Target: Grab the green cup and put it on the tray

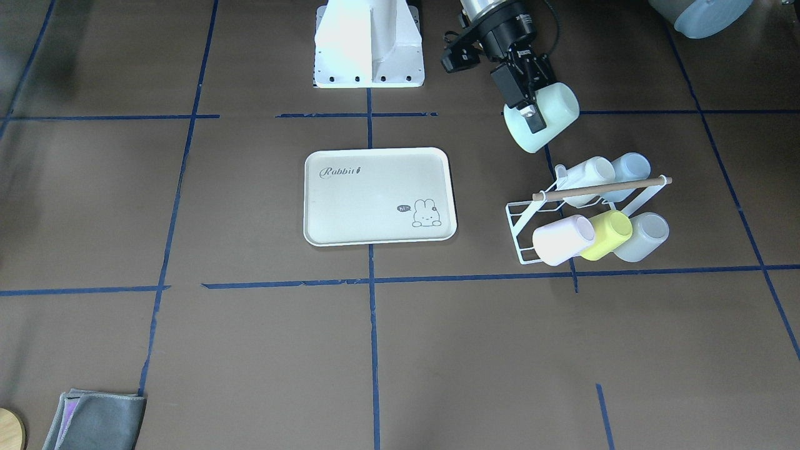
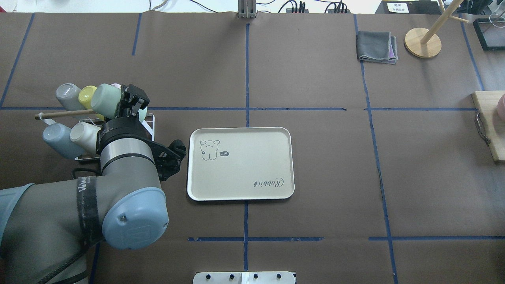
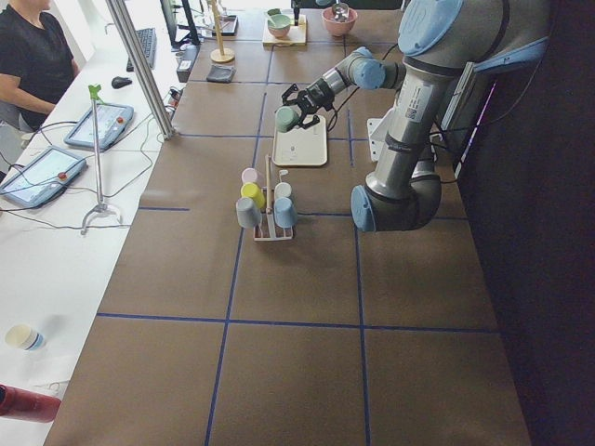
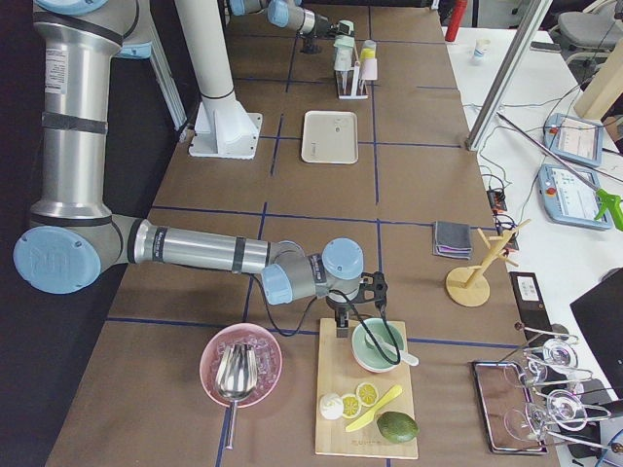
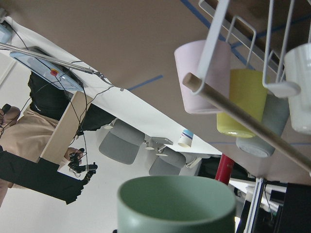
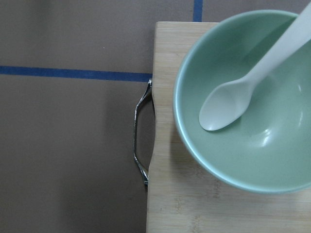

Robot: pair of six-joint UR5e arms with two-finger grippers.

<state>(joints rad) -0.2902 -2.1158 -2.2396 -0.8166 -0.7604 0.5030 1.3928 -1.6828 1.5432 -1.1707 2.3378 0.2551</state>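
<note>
My left gripper (image 1: pixel 529 117) is shut around the body of the pale mint-green cup (image 1: pixel 550 115), with its fingers on the outside. It holds the cup tilted on its side in the air, just behind the cup rack. The cup also shows in the overhead view (image 2: pixel 105 100) and at the bottom of the left wrist view (image 5: pixel 177 204). The cream tray (image 1: pixel 375 206) with its "Rabbit" lettering lies flat mid-table and holds nothing; it also shows in the overhead view (image 2: pixel 240 169). My right gripper (image 4: pixel 343 313) hovers far off over a cutting board; it is open.
A white wire rack (image 1: pixel 517 219) with a wooden rod holds pink (image 1: pixel 562 239), yellow-green (image 1: pixel 606 234), grey, white and pale blue cups. A green bowl (image 6: pixel 252 97) with a white spoon sits on the wooden board. A grey cloth (image 2: pixel 376 46) and a wooden stand (image 2: pixel 423 42) lie at the far right.
</note>
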